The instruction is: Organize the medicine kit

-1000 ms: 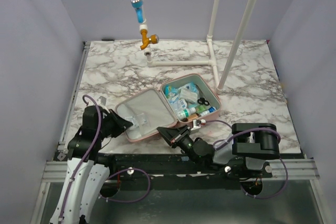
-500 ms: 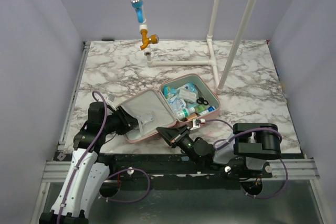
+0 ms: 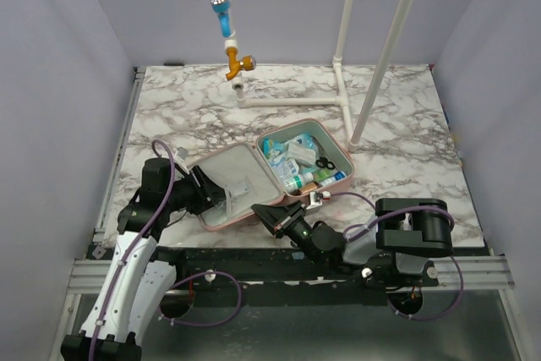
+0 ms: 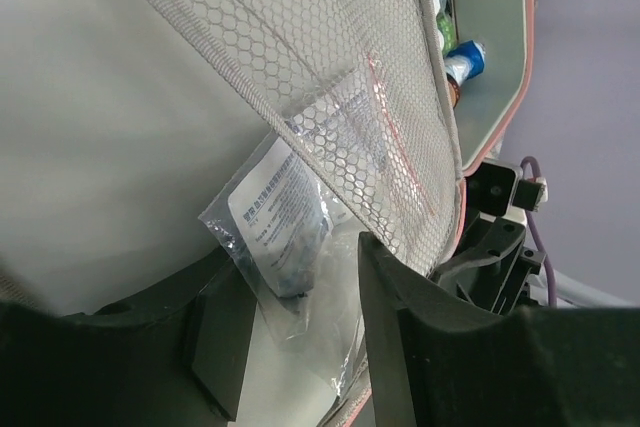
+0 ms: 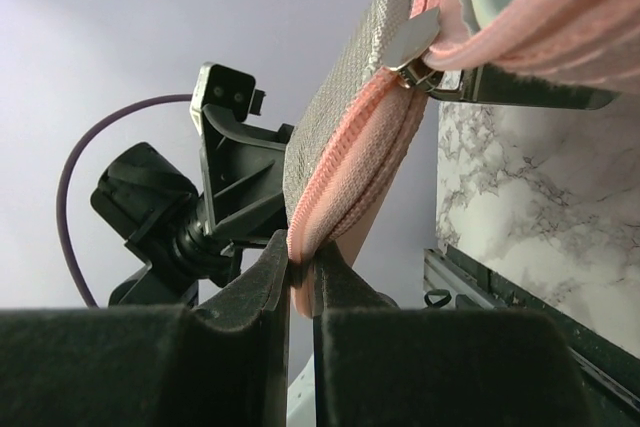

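Left gripper (image 3: 206, 194): it is hovering over the lid half of the case with its fingers (image 4: 400, 347) standing apart, gripping nothing.
Clear plastic packet (image 4: 285, 227): it is lying on the grey lining between the two fingers, its upper part going under the mesh pocket (image 4: 330, 67).
Right gripper (image 5: 300, 269): it is pinching the pink zippered edge at the near side of the case, jaws clenched on the fabric, just below the metal zipper pull (image 5: 415, 47).
Medicine kit (image 3: 215, 177): it is lying wide open on the marble table (image 3: 406, 150), near the arm bases, lid half to the left.
Right half of the kit: it is holding small bottles, packets and black scissors (image 3: 325, 162).
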You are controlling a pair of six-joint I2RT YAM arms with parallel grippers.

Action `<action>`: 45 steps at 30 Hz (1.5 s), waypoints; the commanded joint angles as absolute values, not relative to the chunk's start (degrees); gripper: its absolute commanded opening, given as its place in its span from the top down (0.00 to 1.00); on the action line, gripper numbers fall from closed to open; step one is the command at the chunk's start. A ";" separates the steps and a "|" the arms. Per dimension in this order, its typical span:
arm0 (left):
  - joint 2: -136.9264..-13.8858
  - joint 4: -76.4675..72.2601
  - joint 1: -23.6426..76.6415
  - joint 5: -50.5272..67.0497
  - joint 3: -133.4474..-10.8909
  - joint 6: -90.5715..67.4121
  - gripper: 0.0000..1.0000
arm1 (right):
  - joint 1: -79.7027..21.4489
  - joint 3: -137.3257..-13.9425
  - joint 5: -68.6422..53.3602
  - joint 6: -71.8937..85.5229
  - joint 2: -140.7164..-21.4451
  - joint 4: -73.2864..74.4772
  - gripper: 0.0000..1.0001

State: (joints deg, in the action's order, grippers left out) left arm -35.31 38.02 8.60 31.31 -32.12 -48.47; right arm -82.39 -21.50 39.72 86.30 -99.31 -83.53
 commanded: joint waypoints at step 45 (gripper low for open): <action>-40.96 48.12 8.60 29.03 -43.29 -33.29 1.00 | -82.59 -22.65 37.58 83.12 -96.50 -102.23 0.99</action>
